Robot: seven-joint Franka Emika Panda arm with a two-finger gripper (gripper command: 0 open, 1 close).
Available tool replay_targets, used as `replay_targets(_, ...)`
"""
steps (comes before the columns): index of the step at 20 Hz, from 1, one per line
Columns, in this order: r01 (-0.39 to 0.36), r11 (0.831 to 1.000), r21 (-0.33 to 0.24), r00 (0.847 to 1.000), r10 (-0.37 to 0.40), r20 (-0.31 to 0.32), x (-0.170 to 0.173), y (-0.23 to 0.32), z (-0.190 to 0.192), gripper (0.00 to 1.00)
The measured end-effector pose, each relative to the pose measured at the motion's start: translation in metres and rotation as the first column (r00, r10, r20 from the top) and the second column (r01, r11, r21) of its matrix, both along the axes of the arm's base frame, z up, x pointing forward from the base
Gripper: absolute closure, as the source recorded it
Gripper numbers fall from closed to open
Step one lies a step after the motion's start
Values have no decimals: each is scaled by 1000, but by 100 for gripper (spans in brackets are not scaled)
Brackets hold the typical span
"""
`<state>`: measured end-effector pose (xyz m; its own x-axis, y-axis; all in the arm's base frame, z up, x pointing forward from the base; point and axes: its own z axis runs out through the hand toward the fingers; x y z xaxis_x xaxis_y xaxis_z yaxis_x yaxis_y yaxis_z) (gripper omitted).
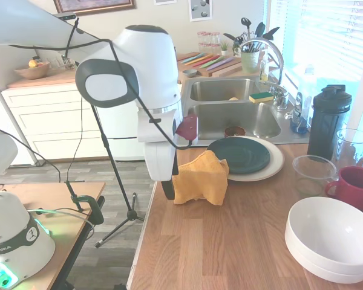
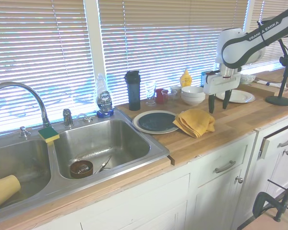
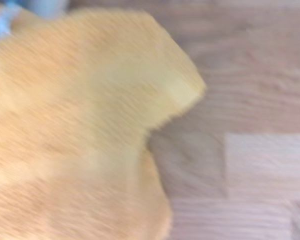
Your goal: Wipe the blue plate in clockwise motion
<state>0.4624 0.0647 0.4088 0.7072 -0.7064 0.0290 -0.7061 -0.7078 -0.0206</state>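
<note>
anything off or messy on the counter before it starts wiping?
Nothing spilled or broken. The yellow cloth lies crumpled on the wooden counter beside the blue plate, which sits level on the cream plate. The gripper hangs open near the cloth, empty.
</note>
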Motion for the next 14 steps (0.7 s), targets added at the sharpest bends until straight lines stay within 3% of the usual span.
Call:
replay_targets(6, -10, 999, 38, 999, 12, -32, 20, 27, -9, 0)
replay_targets(14, 52, 983, 176, 996, -38, -80, 74, 23, -35, 0)
